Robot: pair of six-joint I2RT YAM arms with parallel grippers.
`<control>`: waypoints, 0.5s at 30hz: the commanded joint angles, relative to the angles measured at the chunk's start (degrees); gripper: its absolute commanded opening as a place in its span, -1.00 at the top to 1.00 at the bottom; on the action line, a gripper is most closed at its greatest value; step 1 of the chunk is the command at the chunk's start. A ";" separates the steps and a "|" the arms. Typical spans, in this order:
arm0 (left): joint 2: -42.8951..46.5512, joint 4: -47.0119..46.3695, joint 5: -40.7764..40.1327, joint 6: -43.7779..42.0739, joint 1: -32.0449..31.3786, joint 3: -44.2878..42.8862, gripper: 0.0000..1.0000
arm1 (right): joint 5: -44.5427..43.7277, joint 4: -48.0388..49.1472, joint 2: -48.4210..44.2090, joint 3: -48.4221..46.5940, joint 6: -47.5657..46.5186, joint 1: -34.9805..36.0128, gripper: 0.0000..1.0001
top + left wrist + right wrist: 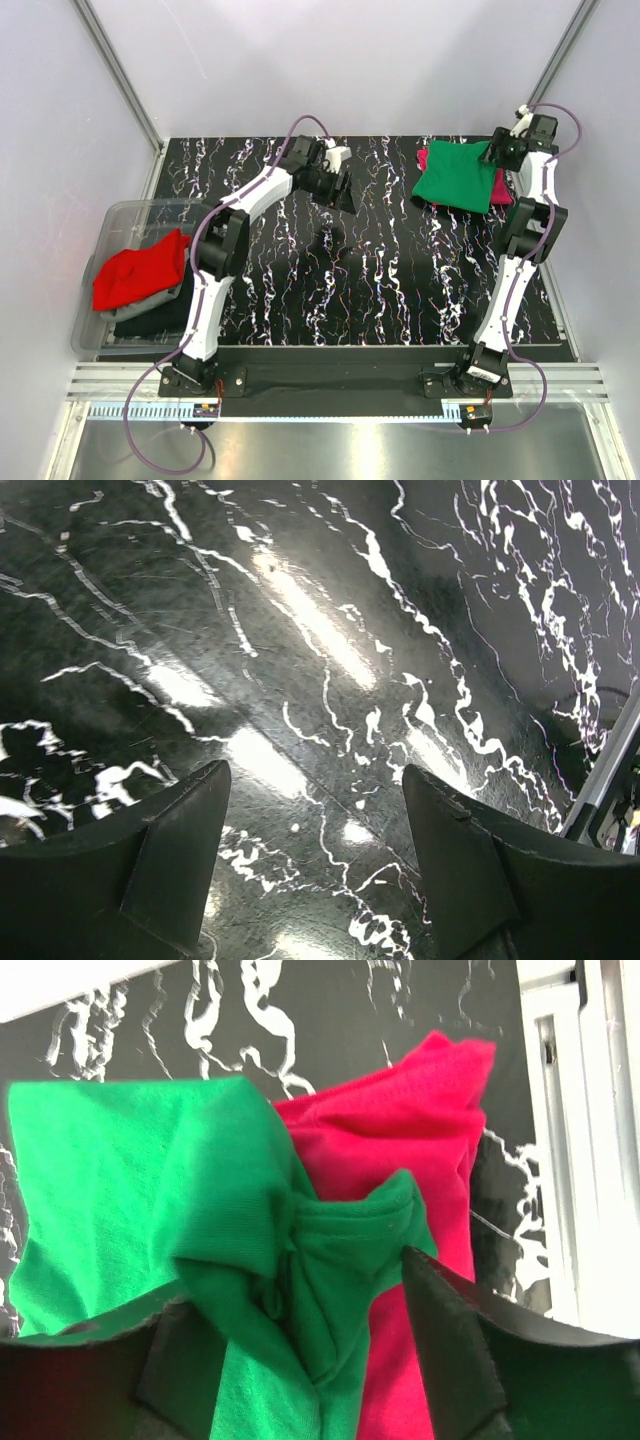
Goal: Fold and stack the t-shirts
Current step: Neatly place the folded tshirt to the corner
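Note:
A bright green t-shirt (455,180) lies folded at the far right of the table, on top of a magenta-pink t-shirt (501,188) that shows along its right side. My right gripper (493,152) is at the green shirt's far right corner. In the right wrist view its jaws stand wide, open around a bunched fold of the green shirt (120,1180), with the pink shirt (400,1130) behind. My left gripper (340,195) hovers open over bare table at centre back, and nothing lies between its fingers (315,770). A red t-shirt (140,270) lies on grey (168,297) and black (150,318) ones in the bin.
The clear plastic bin (120,215) sits at the table's left edge. A metal frame post (560,1140) and the white wall stand close to the right of the green and pink pile. The marbled black tabletop (330,290) spans the middle.

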State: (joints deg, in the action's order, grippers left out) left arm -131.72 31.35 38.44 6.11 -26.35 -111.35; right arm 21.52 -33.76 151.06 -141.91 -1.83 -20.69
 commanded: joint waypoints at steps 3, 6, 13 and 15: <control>3.84 0.29 -1.78 -2.33 -1.51 -1.15 -0.49 | 4.49 5.28 -0.24 -4.96 1.13 -1.28 0.01; 3.93 0.72 -2.40 -2.77 -1.95 -1.15 -0.49 | 9.92 5.37 -1.73 -4.70 0.16 -1.29 0.45; 3.93 0.99 -2.84 -2.94 -2.39 -1.32 -0.50 | 15.22 4.93 -4.90 -2.15 -1.34 -1.20 0.89; 3.93 0.99 -2.75 -2.94 -2.48 -1.41 -0.50 | 16.88 4.32 -5.78 -2.06 -2.48 -1.20 0.94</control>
State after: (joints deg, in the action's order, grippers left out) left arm -131.39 33.26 36.18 4.29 -28.58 -111.35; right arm 33.19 -30.92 151.02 -143.92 -2.50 -21.76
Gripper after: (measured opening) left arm 0.744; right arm 0.161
